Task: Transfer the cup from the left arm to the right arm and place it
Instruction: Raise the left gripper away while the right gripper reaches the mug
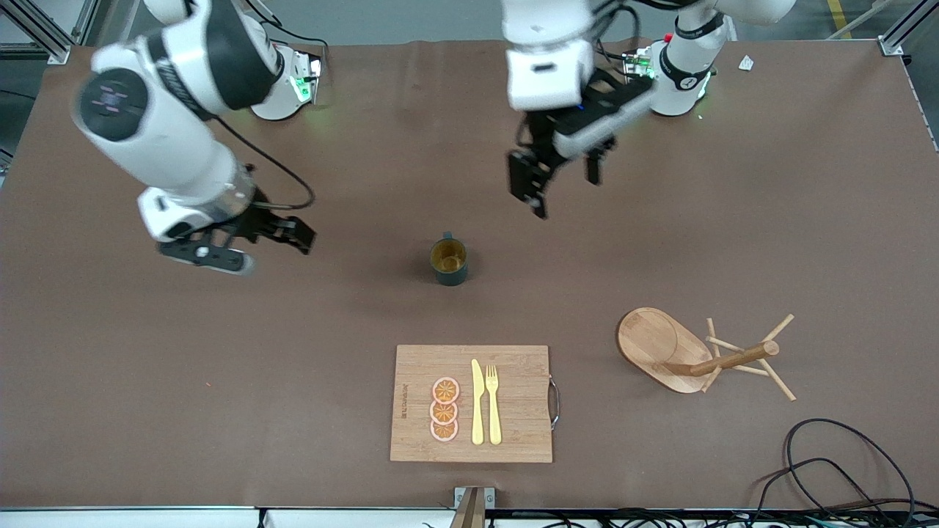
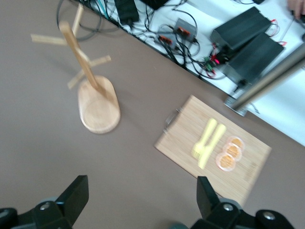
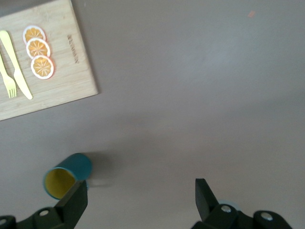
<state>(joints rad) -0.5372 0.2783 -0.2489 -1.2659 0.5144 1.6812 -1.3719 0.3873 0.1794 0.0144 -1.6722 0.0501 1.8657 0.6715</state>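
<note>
The cup (image 1: 448,262), a small dark teal mug with a yellow inside, stands upright on the brown table near its middle, and nothing touches it. My left gripper (image 1: 561,183) hangs open above the table, between the cup and the left arm's base. In the left wrist view the left gripper (image 2: 141,195) has only bare table between its fingers, with a sliver of the cup (image 2: 177,225) at the frame's edge. My right gripper (image 1: 253,246) hovers open, off the cup toward the right arm's end. The right wrist view shows the cup (image 3: 66,175) just outside one finger of the right gripper (image 3: 140,198).
A wooden cutting board (image 1: 513,433) with orange slices (image 1: 444,409), a yellow knife (image 1: 477,403) and a fork (image 1: 493,403) lies nearer the front camera than the cup. A wooden mug tree (image 1: 689,352) stands toward the left arm's end. Black cables (image 1: 829,462) trail at that front corner.
</note>
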